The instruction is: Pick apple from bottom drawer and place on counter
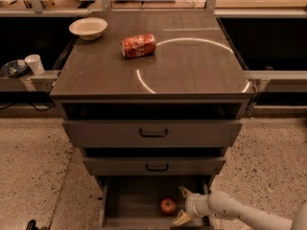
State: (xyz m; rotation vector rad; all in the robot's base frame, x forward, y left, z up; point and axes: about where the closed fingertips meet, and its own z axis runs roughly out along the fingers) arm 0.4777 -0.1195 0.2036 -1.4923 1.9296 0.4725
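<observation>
The apple (168, 205) is small, round and red, and lies on the grey floor of the open bottom drawer (129, 202), right of its middle. My gripper (183, 205) reaches in from the lower right on a white arm. Its two pale fingers are spread, one above and one below, just right of the apple and not closed on it. The counter (192, 66) is the broad dark top of the cabinet, with a bright ring reflection.
A crushed red soda can (139, 45) lies on the counter, and a white bowl (88, 28) sits at its back left corner. A white cup (34, 63) stands on the ledge at left. Two wider drawers with black handles (153, 133) sit above the bottom drawer.
</observation>
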